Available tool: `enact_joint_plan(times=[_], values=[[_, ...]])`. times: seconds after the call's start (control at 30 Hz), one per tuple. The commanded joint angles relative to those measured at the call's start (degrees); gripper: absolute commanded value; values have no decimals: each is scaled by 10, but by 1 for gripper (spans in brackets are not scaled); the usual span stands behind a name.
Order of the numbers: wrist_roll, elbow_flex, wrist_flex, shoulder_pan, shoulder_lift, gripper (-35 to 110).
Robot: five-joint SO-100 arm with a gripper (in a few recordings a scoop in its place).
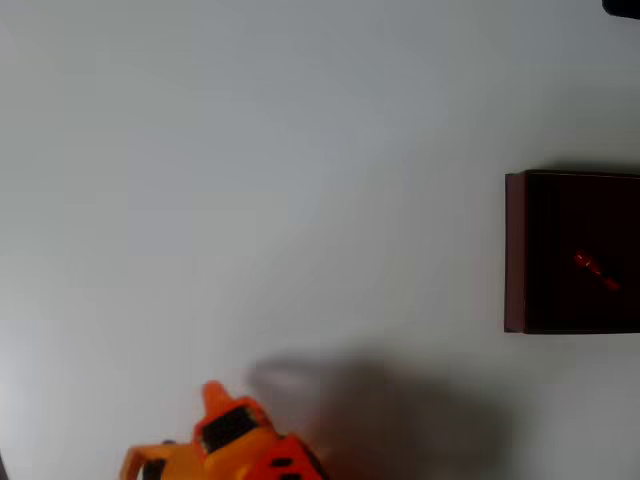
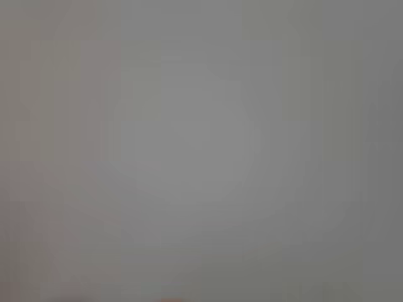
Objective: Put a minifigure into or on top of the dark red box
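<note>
Dark red box [image 1: 515,250] at right edge of overhead view, mid-height; rigid, thin-walled, likely light. Orange gripper [image 1: 214,392] at bottom left, well apart; cannot tell whether fingers are parted. Minifigure [image 1: 596,268] lies inside the box: tiny, hard, slippery; pinch across torso.

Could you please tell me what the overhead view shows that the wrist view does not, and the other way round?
The overhead view shows the dark red box at the right edge, with the minifigure lying inside on its dark floor. It also shows the orange gripper at the bottom edge, far from the box, with its shadow on the white table; whether its jaws are open cannot be told. The wrist view adds nothing distinct: just a blurred, even grey field. What they may share is the pale table surface, though the wrist view is too blurred to confirm it.
</note>
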Motion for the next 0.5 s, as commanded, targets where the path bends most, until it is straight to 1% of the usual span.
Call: enact_joint_plan(times=[0.0,0.2,0.47], values=[[-25,-28,23,-36,5,17],[-38,-28,23,-54,5,16],[-55,-28,24,-75,5,8]])
